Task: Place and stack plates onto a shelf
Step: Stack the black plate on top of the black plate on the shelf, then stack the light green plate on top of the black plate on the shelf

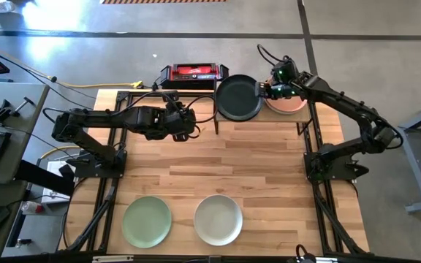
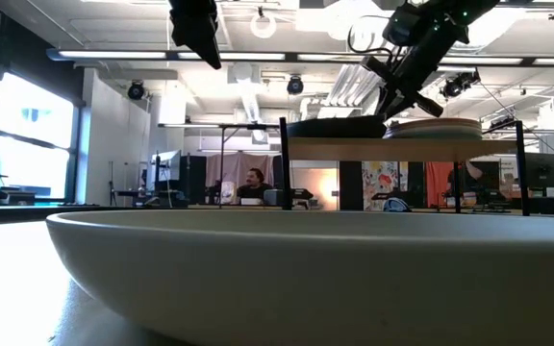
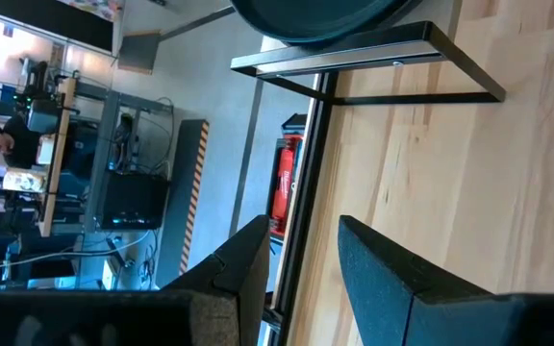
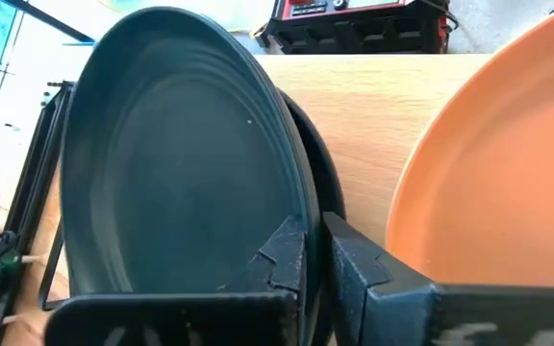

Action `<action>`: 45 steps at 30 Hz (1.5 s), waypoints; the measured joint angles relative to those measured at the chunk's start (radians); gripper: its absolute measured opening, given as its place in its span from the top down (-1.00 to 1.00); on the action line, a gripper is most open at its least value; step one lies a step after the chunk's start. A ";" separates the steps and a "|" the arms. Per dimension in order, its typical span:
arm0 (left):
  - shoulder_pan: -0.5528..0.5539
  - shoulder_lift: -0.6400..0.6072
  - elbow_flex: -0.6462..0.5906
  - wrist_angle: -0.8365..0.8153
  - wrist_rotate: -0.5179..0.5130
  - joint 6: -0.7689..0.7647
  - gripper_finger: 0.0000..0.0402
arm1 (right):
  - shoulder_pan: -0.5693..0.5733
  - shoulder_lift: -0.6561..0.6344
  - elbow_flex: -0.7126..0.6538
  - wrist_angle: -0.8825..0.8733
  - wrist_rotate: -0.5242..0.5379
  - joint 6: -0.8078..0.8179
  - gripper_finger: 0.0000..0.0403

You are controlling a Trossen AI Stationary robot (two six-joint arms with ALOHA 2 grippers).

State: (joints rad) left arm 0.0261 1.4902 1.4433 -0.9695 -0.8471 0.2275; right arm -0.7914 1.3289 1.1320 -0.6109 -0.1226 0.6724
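Note:
The shelf stands at the table's far edge. On its left half lies a black plate, with a second black rim showing just under it. A salmon plate sits on the shelf's right half. My right gripper is between the two, shut on the black plate. A light green plate and an off-white plate lie flat near the table's near edge. My left gripper hangs open above the table, left of the shelf, touching nothing. My right gripper holds the top black plate by its right rim, next to the salmon plate, pinched between the two fingers. The fingers come from the table's right side, slanting down. The plate rests over the second black plate on the shelf.
A red-and-black box sits beyond the table's far edge, left of the shelf. The shelf's black posts stand on the wood. Bare table lies between the shelf and the two near plates. People sit at desks in the room behind.

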 joint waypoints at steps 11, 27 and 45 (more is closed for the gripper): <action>0.000 0.000 0.000 0.000 0.000 0.000 0.43 | 0.000 0.000 0.000 0.001 0.006 0.000 0.65; 0.000 0.000 0.000 0.000 0.000 -0.045 0.43 | -0.034 -0.062 0.000 0.012 -0.023 -0.008 0.54; -0.008 -0.001 -0.010 -0.303 0.438 -0.464 0.43 | 0.190 -0.073 0.000 0.009 -0.227 0.009 0.54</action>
State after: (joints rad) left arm 0.0178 1.4891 1.4330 -1.2730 -0.4086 -0.2368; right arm -0.6012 1.2560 1.1320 -0.6018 -0.3500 0.6810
